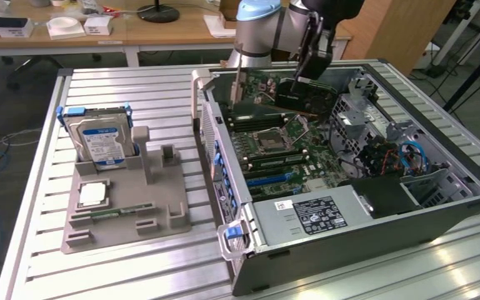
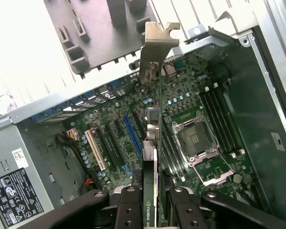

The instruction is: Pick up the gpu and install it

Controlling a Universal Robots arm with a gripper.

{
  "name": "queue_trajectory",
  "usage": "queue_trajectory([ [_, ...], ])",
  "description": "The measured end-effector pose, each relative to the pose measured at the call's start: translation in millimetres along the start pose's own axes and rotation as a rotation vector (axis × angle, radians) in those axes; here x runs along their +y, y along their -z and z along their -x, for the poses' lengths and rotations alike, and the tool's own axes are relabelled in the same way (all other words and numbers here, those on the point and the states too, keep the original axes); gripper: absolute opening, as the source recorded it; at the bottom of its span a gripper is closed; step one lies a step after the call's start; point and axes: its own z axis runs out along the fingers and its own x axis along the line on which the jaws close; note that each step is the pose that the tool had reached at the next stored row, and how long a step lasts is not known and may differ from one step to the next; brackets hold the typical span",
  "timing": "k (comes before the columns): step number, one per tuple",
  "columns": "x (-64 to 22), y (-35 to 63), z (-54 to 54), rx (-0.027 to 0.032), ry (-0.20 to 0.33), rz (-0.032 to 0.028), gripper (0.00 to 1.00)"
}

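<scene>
Black-faced gpu (image 1: 305, 97), silver bracket (image 2: 158, 40); gripper (image 2: 151, 193) clamping it

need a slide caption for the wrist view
Gripper shut on the gpu, held edge-on over the motherboard, silver bracket at its far end.

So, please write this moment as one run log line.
gripper: shut on gpu | gpu: above motherboard inside open case | install: not done

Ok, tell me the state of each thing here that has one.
tool: shut on the gpu.
gpu: held over the motherboard, not in a slot.
computer case: lying on its side, open.
hard drive: upright in the gray holder.
</scene>
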Motion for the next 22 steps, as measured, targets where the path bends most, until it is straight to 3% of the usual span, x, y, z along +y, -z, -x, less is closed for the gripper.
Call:
queue_trajectory([
  [22,-1.5,-1.4,0.6,0.0084,0.185,0.0047,0.26],
])
